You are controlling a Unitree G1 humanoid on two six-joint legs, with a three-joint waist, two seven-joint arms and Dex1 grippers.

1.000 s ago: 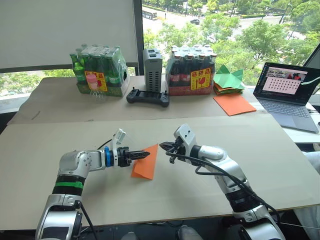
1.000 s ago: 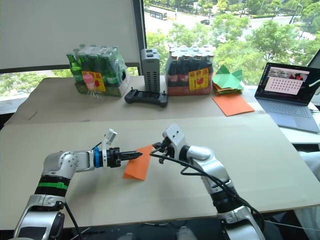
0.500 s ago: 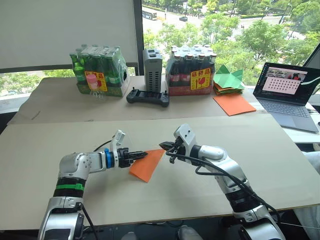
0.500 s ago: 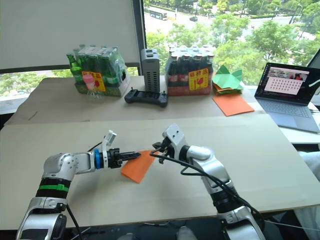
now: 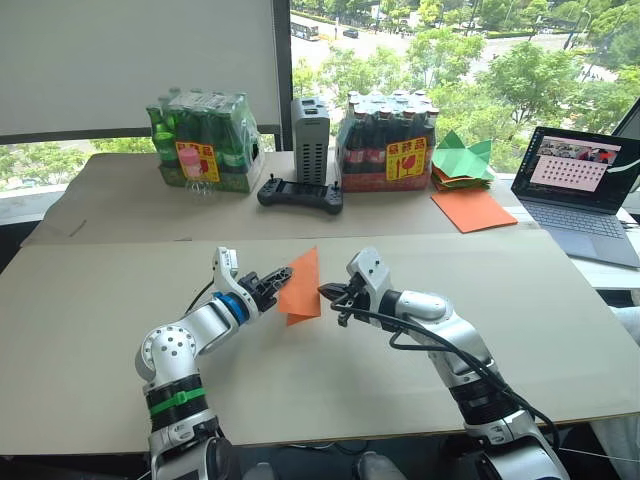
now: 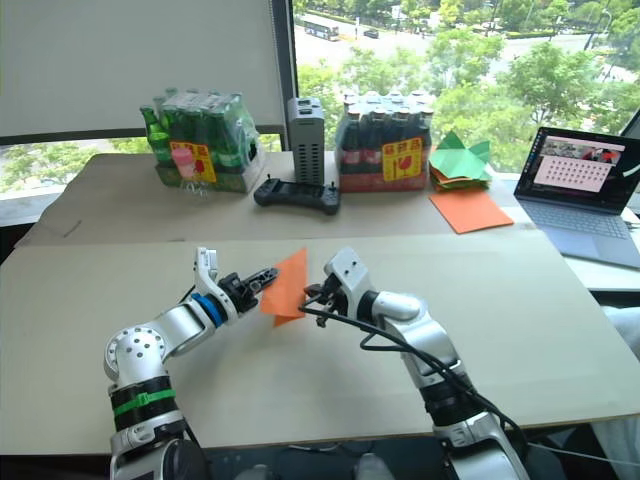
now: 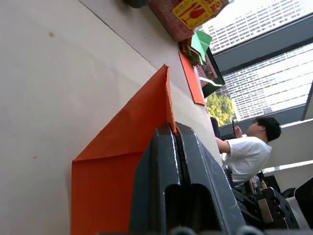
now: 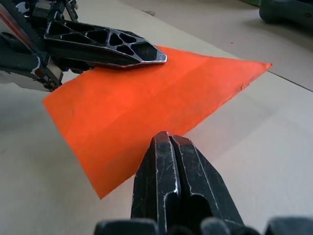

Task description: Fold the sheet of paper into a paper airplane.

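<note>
The sheet of paper is bright orange and folded into a pointed shape. It stands nearly upright above the cardboard table, between my two grippers. My left gripper is shut on its left edge, which the left wrist view shows pinched between the fingers. My right gripper is shut with its tips on the paper's right edge. In the right wrist view the paper spreads ahead of those tips, and the left gripper lies across its far side.
Along the back stand a pack of green bottles, a grey box, a black controller and a pack of dark bottles. Green folded papers, a smooth orange sheet and a laptop sit back right. A person is beyond the table.
My left arm has swung inward and lifted, turning the paper from a low slant to nearly upright. The right gripper has stayed in place.
</note>
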